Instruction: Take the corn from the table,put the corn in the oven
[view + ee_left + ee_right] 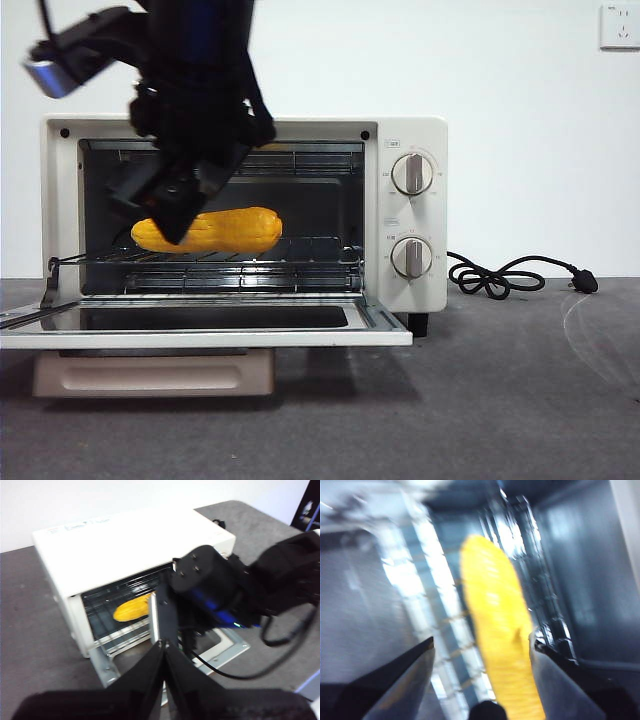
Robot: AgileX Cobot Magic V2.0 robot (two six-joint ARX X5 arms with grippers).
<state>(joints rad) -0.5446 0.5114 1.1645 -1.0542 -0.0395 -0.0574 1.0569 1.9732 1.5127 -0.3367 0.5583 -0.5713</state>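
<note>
The yellow corn point(235, 230) lies lengthwise on the wire rack point(300, 258) inside the cream-white oven point(405, 135), whose door point(200, 337) hangs fully open. My right gripper point(172, 215) reaches in at the cob's left end. In the blurred right wrist view the corn point(495, 630) sits between the spread jaws of the right gripper point(481, 642), close to one jaw and with a gap to the other. My left gripper point(163, 645) is shut and empty, hovering above and in front of the oven point(125, 540). From there the corn point(131, 610) and the right arm point(215, 590) show.
The oven's dropped door juts forward over the dark grey table point(500, 400). A black power cord point(500, 275) lies coiled to the right of the oven. Two knobs point(412, 174) sit on the oven's right panel.
</note>
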